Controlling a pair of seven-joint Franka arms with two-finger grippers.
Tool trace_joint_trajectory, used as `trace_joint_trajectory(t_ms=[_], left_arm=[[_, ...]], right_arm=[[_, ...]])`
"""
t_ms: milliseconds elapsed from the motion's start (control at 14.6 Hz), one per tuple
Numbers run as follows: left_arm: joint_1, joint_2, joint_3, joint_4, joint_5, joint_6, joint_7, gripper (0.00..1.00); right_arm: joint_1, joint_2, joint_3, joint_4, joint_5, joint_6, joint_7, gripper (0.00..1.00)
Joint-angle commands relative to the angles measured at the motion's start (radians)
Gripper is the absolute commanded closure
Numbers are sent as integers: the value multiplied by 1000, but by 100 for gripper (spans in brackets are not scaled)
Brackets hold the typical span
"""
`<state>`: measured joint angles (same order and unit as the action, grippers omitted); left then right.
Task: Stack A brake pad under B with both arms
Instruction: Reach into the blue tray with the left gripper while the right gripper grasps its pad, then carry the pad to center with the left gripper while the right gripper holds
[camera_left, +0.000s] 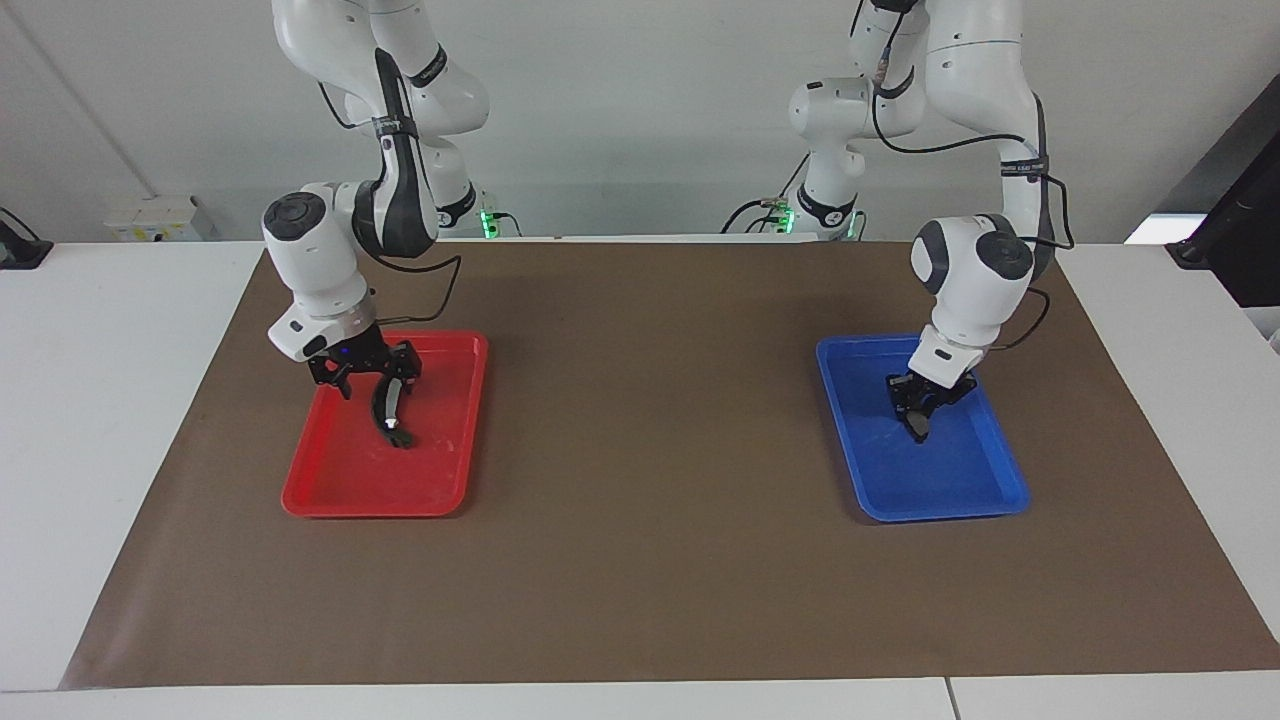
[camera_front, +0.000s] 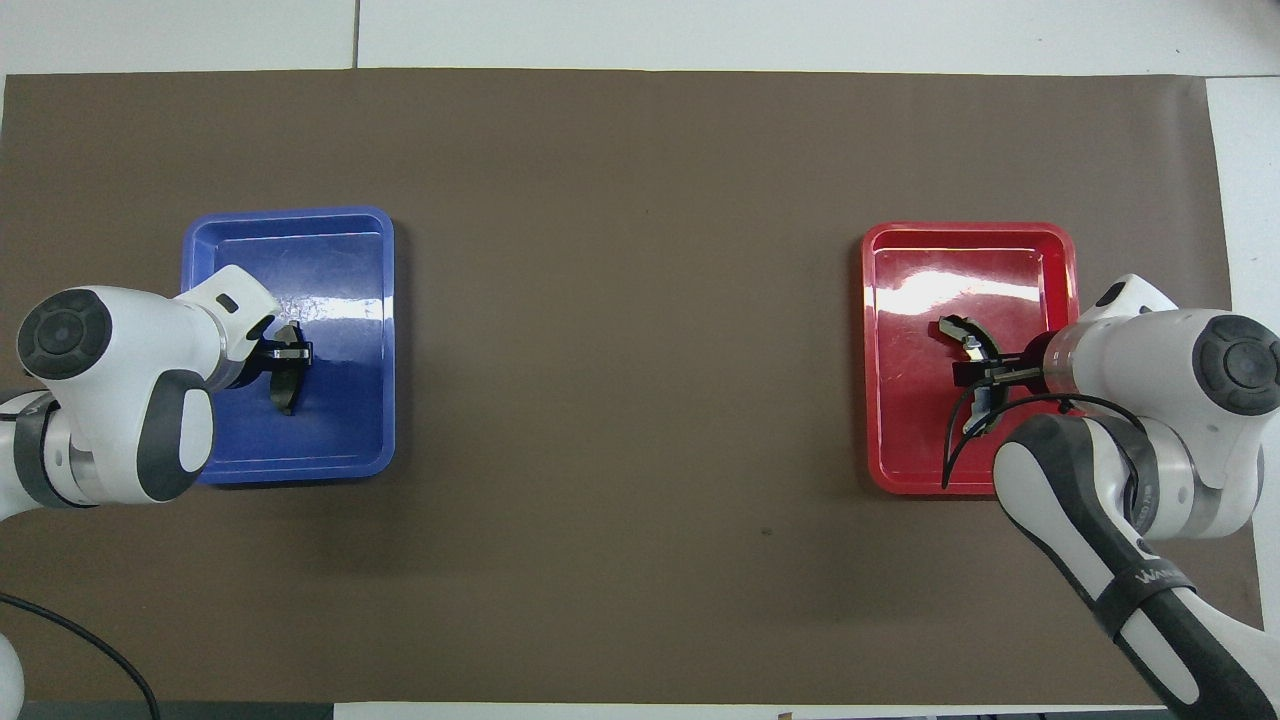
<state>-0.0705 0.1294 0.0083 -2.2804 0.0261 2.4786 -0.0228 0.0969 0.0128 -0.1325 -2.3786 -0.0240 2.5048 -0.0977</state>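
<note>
While the A brake pad (camera_left: 920, 424) hangs low over the blue tray (camera_left: 985, 500) at the left arm's end of the table, it sits pinched between the fingers of the left gripper (camera_left: 915, 405), its lower edge close to the tray floor — whether it touches cannot be told. There is one such pad and one B (camera_left: 388, 410), the long crescent piece with a silvery end, which the right gripper (camera_left: 385, 385) has between its open fingers, not yet clamped; its silvery tip reaches down to the floor of the red tray (camera_left: 330, 495) at the right arm's end. Two trays in all, one per arm, lie well apart on the brown mat (camera_left: 650, 450) that covers the white table (camera_left: 100, 400). Each arm bends at the elbow and points its wrist steeply down into its own tray — the left over the blue, the right over the red.
</note>
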Motion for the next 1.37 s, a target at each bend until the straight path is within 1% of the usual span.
trace_joint_trajectory(t_ms=[0,205,274,342,479,616,684,753,821,889,958,1026,1095,1163,1232,1300], left_arm=[[-60,-39,9,76,3,-145,-69,99],[-150,-19,9,244,3,-355,-126,99],[-196,-10,9,272,3,-377,-182,99],[-247,-8,7,274,3,-359,-256,100],[-346,-2,6,268,3,-269,-371,99],[-448,39,7,277,3,-206,-448,100],[-481,55,7,279,3,-167,-494,100],[-524,85,7,291,3,-155,-523,99],[-570,137,9,330,5,-153,-558,99],[-601,188,10,372,5,-152,-595,98],[-612,220,9,406,6,-139,-618,97],[-617,237,9,413,6,-107,-620,95],[-630,246,9,411,6,-78,-620,91],[-641,262,9,410,6,-66,-620,84],[-640,272,7,414,6,-53,-618,71],[-640,274,6,401,6,-34,-615,46]], right_arm=[[-11,24,-1,-13,16,42,-42,0],[-9,33,1,-18,16,49,-43,0],[-9,33,-1,-19,16,49,-43,0],[-9,35,-1,-21,16,54,-43,0],[-11,48,1,-24,16,77,-43,0],[-11,75,1,-24,16,97,-42,0],[-13,75,1,-22,16,91,-43,0],[-13,75,-1,-22,16,91,-43,3],[-11,75,1,-22,16,89,-43,7],[-13,75,1,-21,16,89,-47,13],[-13,75,1,-19,16,86,-59,22],[-13,75,1,-13,16,77,-76,35],[-14,75,1,-10,16,66,-77,42],[-14,75,1,-7,16,63,-77,44],[-14,72,1,-5,16,60,-77,47],[-13,70,1,4,16,52,-76,55]])
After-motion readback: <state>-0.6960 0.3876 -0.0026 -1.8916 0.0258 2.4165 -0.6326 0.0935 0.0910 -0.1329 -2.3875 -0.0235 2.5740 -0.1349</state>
